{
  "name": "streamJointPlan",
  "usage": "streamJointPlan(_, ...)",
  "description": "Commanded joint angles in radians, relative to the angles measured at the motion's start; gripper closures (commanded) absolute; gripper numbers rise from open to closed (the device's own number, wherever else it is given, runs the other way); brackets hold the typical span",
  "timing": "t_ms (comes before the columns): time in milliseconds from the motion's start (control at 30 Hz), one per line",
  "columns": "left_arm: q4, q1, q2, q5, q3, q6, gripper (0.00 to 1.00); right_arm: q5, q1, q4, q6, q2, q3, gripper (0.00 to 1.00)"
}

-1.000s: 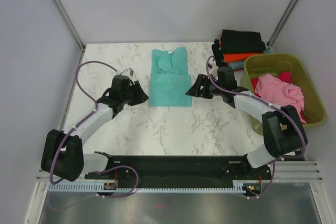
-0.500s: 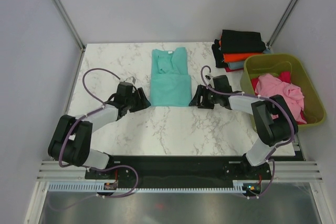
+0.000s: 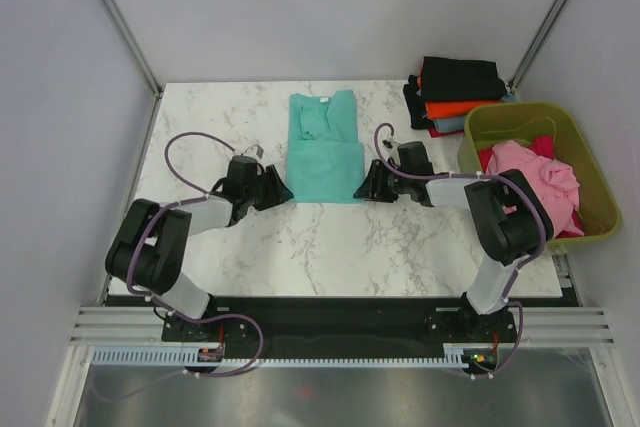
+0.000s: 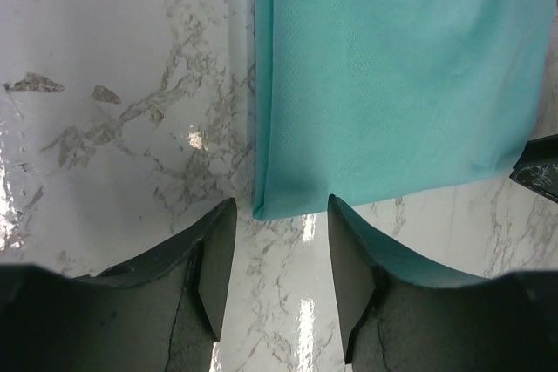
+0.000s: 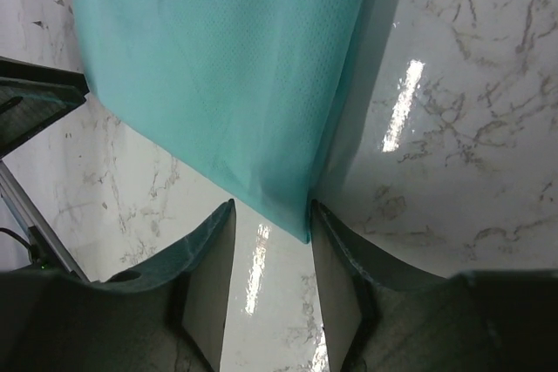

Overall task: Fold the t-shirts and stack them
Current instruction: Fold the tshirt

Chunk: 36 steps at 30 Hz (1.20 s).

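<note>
A teal t-shirt (image 3: 325, 147) lies folded into a long strip at the table's middle, collar at the far end. My left gripper (image 3: 283, 190) sits low at its near-left corner. In the left wrist view the left gripper (image 4: 281, 213) is open, and the teal t-shirt (image 4: 392, 76) corner lies just between the fingertips. My right gripper (image 3: 362, 190) is at the near-right corner. The right wrist view shows the right gripper (image 5: 272, 215) open, with the corner of the teal t-shirt (image 5: 218, 67) reaching down beside its right finger (image 5: 336, 267). Neither gripper pinches cloth.
A stack of folded t-shirts (image 3: 458, 92), black on top with orange and red below, sits at the back right. Beside it stands an olive-green tub (image 3: 590, 182) holding a pink t-shirt (image 3: 530, 172). Both arms lie low over the marble table (image 3: 330, 237).
Both grippers have come down beside the shirt's two near corners. The right jaws have narrowed. The teal shirt has not moved.
</note>
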Motion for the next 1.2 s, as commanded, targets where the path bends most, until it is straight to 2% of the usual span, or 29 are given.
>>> streamJointPlan(0, 0.065, 0.001, 0.046, 0.048, -0.022, -0.044, 0.47, 0.020, 0.008, -0.026, -0.006, 0.055, -0.004, 0.53)
streamJointPlan(167, 0.108, 0.001, 0.063, 0.065, -0.044, -0.056, 0.54, 0.007, 0.008, -0.001, 0.008, 0.069, -0.013, 0.58)
streamJointPlan(267, 0.131, 0.001, 0.074, 0.073, -0.050, -0.061, 0.66, 0.004, 0.007, 0.011, 0.013, 0.074, -0.019, 0.65)
streamJointPlan(300, 0.139, 0.001, 0.077, 0.074, -0.051, -0.062, 0.74, 0.003, 0.008, 0.017, 0.016, 0.075, -0.023, 0.69)
streamJointPlan(333, 0.148, 0.001, 0.082, 0.080, -0.053, -0.065, 0.77, -0.002, 0.008, 0.031, 0.023, 0.077, -0.024, 0.72)
streamJointPlan(367, 0.154, 0.001, 0.085, 0.082, -0.051, -0.068, 0.80, -0.010, 0.008, 0.037, 0.028, 0.077, -0.030, 0.79)
streamJointPlan(400, 0.154, 0.000, 0.080, 0.077, -0.050, -0.070, 0.88, -0.014, 0.010, 0.045, 0.033, 0.075, -0.033, 0.83)
streamJointPlan(500, 0.128, -0.017, 0.007, 0.059, -0.060, -0.064, 0.98, -0.016, 0.008, 0.049, 0.040, 0.036, -0.047, 0.98)
streamJointPlan(667, -0.065, -0.084, -0.203, 0.004, -0.068, -0.059, 0.98, 0.013, 0.011, -0.016, 0.048, -0.142, -0.131, 1.00)
streamJointPlan(700, -0.133, -0.098, -0.296, -0.005, -0.071, -0.064, 0.98, 0.027, 0.017, -0.054, 0.054, -0.229, -0.144, 1.00)
streamJointPlan(933, -0.462, -0.217, -0.681, -0.061, -0.054, -0.142, 0.98, 0.191, 0.126, -0.314, 0.103, -0.641, -0.190, 1.00)
streamJointPlan(1000, -0.530, -0.233, -0.731, -0.068, -0.030, -0.153, 0.98, 0.216, 0.161, -0.390, 0.121, -0.722, -0.167, 1.00)
streamJointPlan(1167, -0.666, -0.235, -0.787, -0.103, 0.065, -0.158, 0.98, 0.239, 0.175, -0.478, 0.132, -0.764, -0.078, 1.00)
